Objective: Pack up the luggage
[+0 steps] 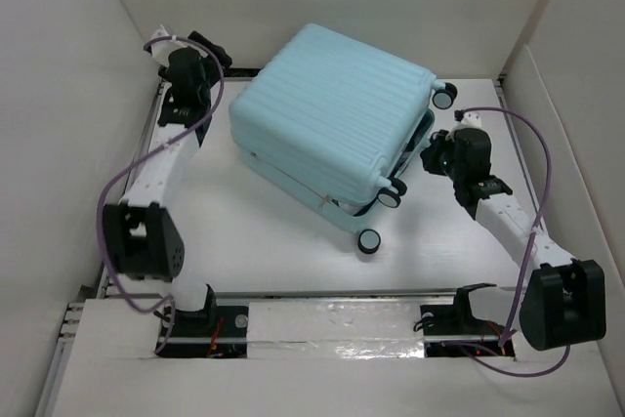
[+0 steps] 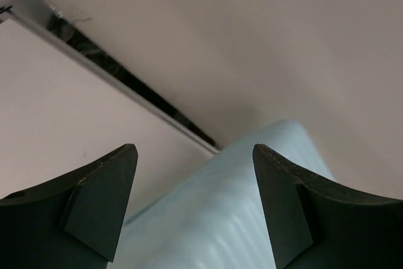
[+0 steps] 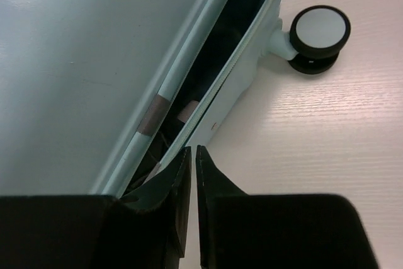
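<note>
Left claw [image 2: 194,174] is held spread open at upper left, beside the luggage [image 1: 332,119], laid mid-frame on the tabletop [image 1: 244,241], lid ajar; right claw [image 3: 192,155] is clenched at its open seam.

The right gripper [image 3: 193,153], nearly closed, sits at the luggage [image 3: 82,61] — its seam gaping, wheel [image 3: 321,29] on the table [image 3: 327,149].

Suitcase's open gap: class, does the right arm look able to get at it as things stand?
Probably yes. The right gripper, jaws nearly shut, sits just at the gap between the suitcase halves, nothing in between; the wheel stands off to one side.
</note>
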You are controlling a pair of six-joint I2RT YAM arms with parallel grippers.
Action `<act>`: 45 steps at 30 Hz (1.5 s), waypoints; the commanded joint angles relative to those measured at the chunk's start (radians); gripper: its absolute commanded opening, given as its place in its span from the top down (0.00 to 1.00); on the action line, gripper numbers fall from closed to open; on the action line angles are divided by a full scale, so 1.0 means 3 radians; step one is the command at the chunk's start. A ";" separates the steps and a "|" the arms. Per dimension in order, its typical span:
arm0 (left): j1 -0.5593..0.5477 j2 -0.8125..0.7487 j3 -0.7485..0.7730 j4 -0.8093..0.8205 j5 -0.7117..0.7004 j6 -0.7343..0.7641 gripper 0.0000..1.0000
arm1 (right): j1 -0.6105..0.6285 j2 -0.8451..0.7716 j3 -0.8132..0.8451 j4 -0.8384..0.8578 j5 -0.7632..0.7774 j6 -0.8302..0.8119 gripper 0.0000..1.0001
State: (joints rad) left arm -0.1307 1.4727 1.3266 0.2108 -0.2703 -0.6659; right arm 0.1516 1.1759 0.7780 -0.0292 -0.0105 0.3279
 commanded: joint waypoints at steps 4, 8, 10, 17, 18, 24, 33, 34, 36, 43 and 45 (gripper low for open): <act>0.0251 0.1245 0.1085 -0.0866 0.0608 0.0501 0.28 | -0.0004 0.0186 -0.0129 0.0594 0.0239 0.0099 0.84; 0.0282 0.1574 0.1121 -0.0759 0.0972 0.0507 0.28 | -0.0004 0.0492 -0.0062 0.0557 0.0183 0.0078 0.83; 0.0282 0.1707 0.1100 -0.0733 0.1145 0.0476 0.29 | 0.0026 0.0564 -0.0057 0.0634 0.0178 0.0103 0.83; 0.0170 0.1484 0.0350 -0.0061 0.1320 0.0211 0.29 | 0.0062 0.1111 0.0331 0.0752 0.0061 0.0073 0.80; 0.0170 0.1386 -0.0097 0.0129 0.1325 0.0129 0.30 | 0.0118 0.1178 0.0417 0.0762 0.0061 0.0048 0.80; -0.0156 0.0533 -0.1419 0.1010 0.1137 -0.0209 0.32 | 0.0414 0.1694 0.1164 0.0716 0.0137 -0.0254 0.73; -0.1608 -0.1047 -0.2928 0.0935 0.0079 -0.0342 0.32 | 0.0645 0.2654 0.2757 0.0139 -0.0720 -0.0622 0.59; -0.1782 -0.1347 -0.3071 0.0817 -0.0201 -0.0489 0.32 | 0.0645 0.2737 0.2932 -0.0059 -0.0808 -0.0648 0.56; -0.2293 -0.1666 -0.3316 0.0607 -0.0443 -0.0607 0.31 | 0.0675 0.2971 0.3488 -0.0295 -0.0931 -0.0674 0.44; -0.3042 -0.2806 -0.3247 -0.0400 -0.1604 -0.0880 0.22 | 0.0676 0.3311 0.4765 -0.1264 -0.0717 -0.0735 0.02; -0.3001 -0.2863 -0.3109 -0.0447 -0.1778 -0.0615 0.16 | 0.0594 0.3071 0.4627 -0.1161 -0.0650 -0.0664 0.00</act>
State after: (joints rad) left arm -1.0458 0.6590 0.2859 0.0513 -0.6449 -0.8661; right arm 0.2695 2.1990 2.1441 -0.2779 -0.1020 0.1040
